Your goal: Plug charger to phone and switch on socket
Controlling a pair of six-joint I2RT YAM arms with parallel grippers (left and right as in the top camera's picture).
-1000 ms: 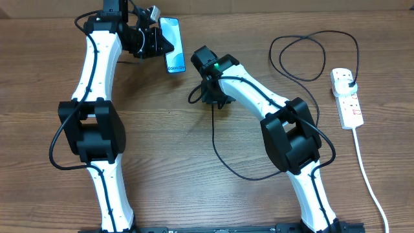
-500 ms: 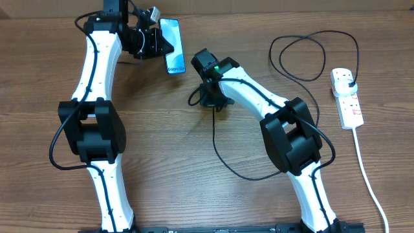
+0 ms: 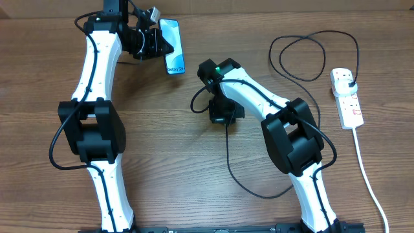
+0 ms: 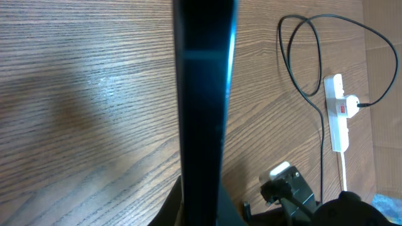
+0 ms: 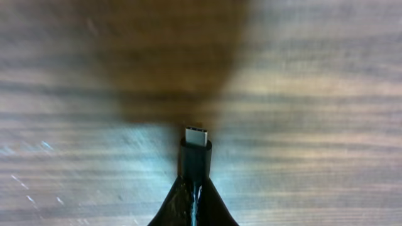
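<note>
The phone (image 3: 172, 45), light blue screen lit, is held on edge by my left gripper (image 3: 157, 44) at the table's back; in the left wrist view it is a dark upright slab (image 4: 202, 94) between the fingers (image 4: 202, 210). My right gripper (image 3: 220, 115) is shut on the charger's connector tip (image 5: 196, 150), metal end pointing at the wood, fingers pinched together (image 5: 195, 199). The black charger cable (image 3: 233, 169) loops from the gripper across the table to a plug in the white socket strip (image 3: 347, 97), also in the left wrist view (image 4: 338, 116).
The strip's thick white cord (image 3: 367, 175) runs down the right side to the front edge. A loop of black cable (image 3: 310, 55) lies at the back right. Both arm bases stand at the front.
My right gripper has moved toward the front and slightly right, away from the phone, carrying the connector; the cable loop below it has shifted right. The left arm and phone stay still.
</note>
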